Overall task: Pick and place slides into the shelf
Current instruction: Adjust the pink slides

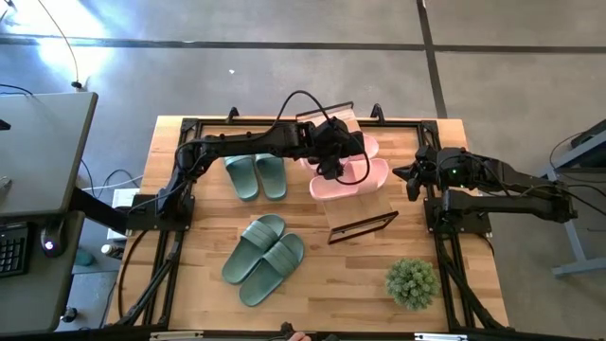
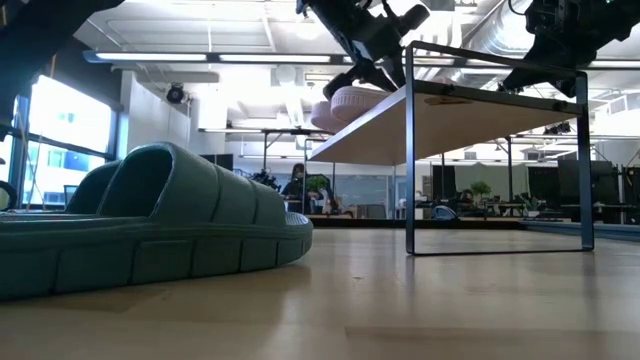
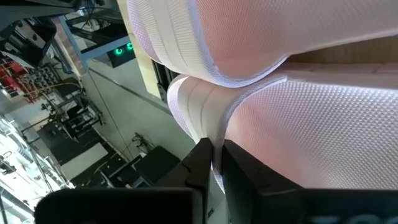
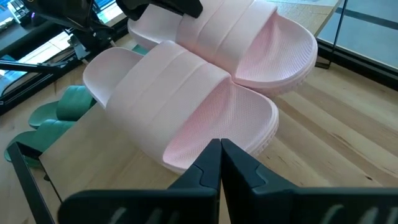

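Pink rubber fills the middle of the high view: the pale pink slides [image 1: 348, 169] lie side by side on the smooth top of the shelf [image 1: 365, 216], just right of centre. The left gripper [image 1: 331, 159] reaches in from the left over that pair. In the left wrist view its jaws are nearly closed, pinching the edge of a pink strap [image 3: 202, 121], with the ribbed sole pressed close above the fingers [image 3: 199, 165].

At the right edge of the counter [image 1: 208, 303], the right gripper [image 1: 413, 180] sits beside the shelf with its jaws closed on nothing. The right wrist view looks across the shelf top at both pink slides.

One sage-green pair [image 1: 257, 176] lies left of the shelf, partly under the left arm. A second sage-green pair [image 1: 264, 259] sits lower, around the centre of the frame, toes angled toward the upper right. A potted plant [image 1: 412, 281] stands at the lower right.

In the low view a green slide [image 2: 150, 225] looms at the left, and the shelf stands at the right on its thin black frame.
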You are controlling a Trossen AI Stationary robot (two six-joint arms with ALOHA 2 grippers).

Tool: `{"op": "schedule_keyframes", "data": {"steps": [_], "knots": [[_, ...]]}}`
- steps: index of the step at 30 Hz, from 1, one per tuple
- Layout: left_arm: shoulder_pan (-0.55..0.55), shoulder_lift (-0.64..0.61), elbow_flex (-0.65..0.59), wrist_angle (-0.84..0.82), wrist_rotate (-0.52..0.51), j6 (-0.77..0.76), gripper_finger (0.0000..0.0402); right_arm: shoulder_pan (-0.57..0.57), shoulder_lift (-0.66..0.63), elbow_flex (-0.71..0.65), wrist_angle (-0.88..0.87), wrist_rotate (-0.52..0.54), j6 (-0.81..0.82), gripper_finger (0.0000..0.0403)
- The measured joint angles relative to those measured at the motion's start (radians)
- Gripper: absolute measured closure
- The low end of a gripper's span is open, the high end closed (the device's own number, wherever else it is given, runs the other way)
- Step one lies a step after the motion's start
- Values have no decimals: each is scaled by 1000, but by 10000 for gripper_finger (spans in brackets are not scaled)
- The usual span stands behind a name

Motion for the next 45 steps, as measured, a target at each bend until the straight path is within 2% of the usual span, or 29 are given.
{"op": "schedule_keyframes", "data": {"steps": [23, 26, 36, 45], "knots": [[0, 0, 0, -12, 28, 0, 374, 0, 0, 0, 0, -3, 0, 403], [0, 0, 0, -13, 30, 0, 358, 0, 0, 0, 0, -3, 0, 403], [-1, 0, 0, -9, 6, 1, 256, 0, 0, 0, 0, -4, 0, 403], [-1, 0, 0, -6, -56, -10, 234, 0, 0, 0, 0, -6, 0, 403]]}}
